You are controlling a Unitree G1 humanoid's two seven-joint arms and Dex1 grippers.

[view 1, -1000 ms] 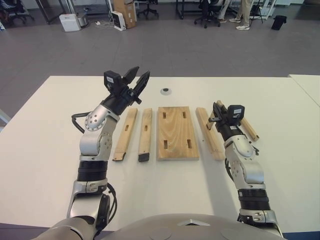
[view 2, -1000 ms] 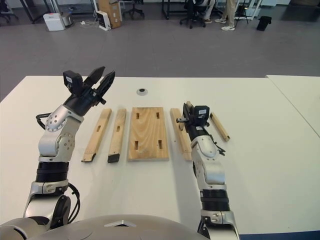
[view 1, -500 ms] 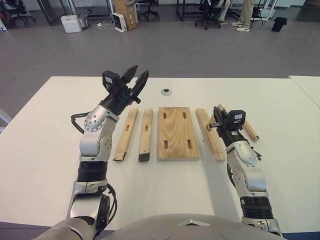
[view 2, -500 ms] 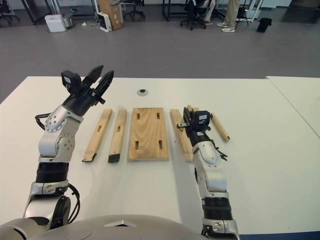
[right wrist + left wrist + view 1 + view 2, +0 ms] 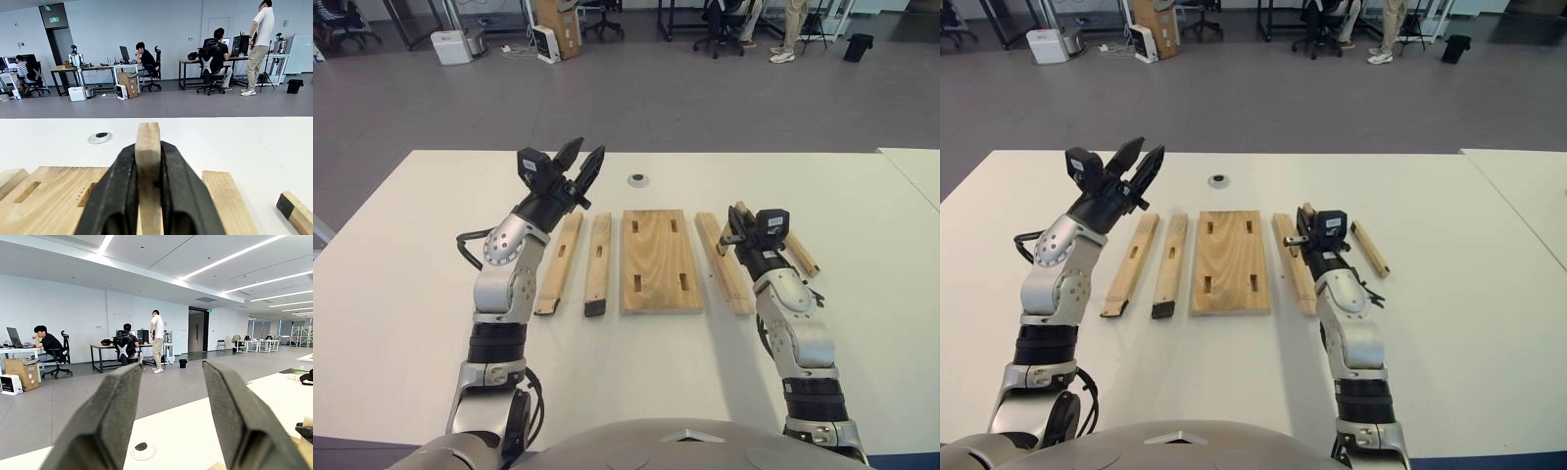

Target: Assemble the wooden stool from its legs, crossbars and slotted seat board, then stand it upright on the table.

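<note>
While right end effector [image 5: 735, 225] grips a crossbar [image 5: 147, 139], left end effector [image 5: 586, 154] gapes aloft; seat board [image 5: 658, 257] between.

A white table [image 5: 391, 294] carries a small round grommet [image 5: 636, 178] near its far edge, and beyond it lie grey floor [image 5: 656, 93], a cardboard box [image 5: 558, 22] and a black waste bin

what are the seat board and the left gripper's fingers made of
Seat board: pale, seemingly unvarnished wood; grain lines and a dull surface show.
Left gripper fingers: dark, matte, finely textured pads, likely rubber or plastic; the look leaves that open.
</note>
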